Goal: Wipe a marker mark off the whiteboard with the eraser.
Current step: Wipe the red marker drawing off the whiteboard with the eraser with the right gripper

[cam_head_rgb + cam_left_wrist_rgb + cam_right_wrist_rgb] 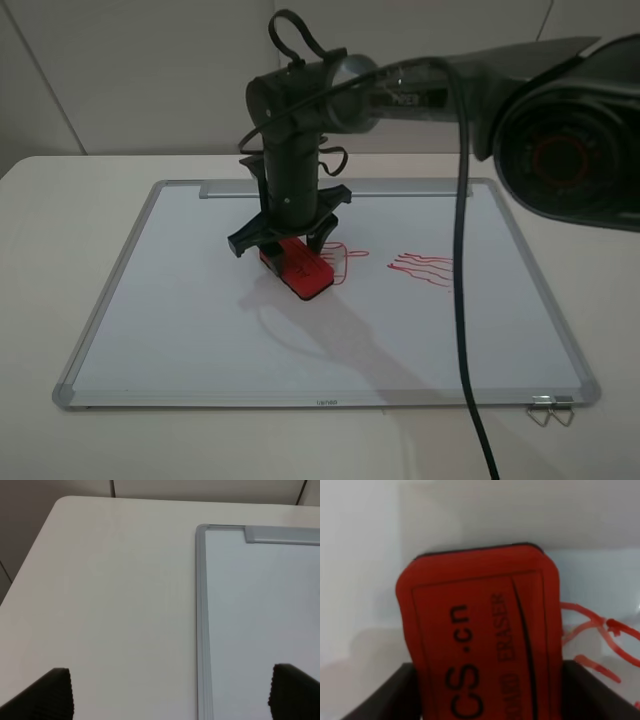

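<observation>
The whiteboard [190,310] lies flat on the table. My right gripper [290,245] reaches over its middle and is shut on the red eraser [303,268], which rests on the board surface. The marker mark [350,260], a small red pot-like outline, sits right against the eraser's right side, its left part hidden by the eraser. In the right wrist view the eraser [480,630] fills the space between the dark fingers [385,695], with red strokes of the mark [592,635] beside it. My left gripper [170,695] hangs open off to the left of the board.
A cluster of red wavy lines [422,266] lies to the right of the mark. The grey tray strip [225,188] runs along the far edge. A metal clip [548,410] sits at the near right corner. A black cable [465,320] crosses the board's right side.
</observation>
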You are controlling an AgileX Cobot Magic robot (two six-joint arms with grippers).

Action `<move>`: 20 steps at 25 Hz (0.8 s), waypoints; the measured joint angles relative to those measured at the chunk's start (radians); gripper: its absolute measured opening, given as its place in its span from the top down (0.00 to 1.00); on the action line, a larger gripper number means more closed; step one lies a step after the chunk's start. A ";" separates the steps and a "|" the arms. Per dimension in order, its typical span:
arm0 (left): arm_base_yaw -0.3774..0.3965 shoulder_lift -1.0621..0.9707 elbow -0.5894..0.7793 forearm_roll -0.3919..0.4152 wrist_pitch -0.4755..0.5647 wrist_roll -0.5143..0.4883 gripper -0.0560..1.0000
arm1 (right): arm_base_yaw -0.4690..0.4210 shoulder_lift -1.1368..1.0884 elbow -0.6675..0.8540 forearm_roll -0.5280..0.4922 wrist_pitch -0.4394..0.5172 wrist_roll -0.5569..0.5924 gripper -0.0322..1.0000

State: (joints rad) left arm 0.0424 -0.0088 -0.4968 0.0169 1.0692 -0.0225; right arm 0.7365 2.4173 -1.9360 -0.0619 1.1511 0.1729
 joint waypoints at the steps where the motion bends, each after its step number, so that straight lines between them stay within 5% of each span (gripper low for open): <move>1: 0.000 0.000 0.000 0.000 0.000 0.000 0.21 | 0.000 0.004 -0.001 -0.001 0.001 0.001 0.49; 20: 0.000 0.000 0.000 0.000 0.000 0.000 0.21 | -0.100 0.028 -0.016 0.034 0.006 0.000 0.49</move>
State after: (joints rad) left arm 0.0424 -0.0088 -0.4968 0.0169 1.0692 -0.0225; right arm 0.6368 2.4453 -1.9520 -0.0282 1.1572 0.1729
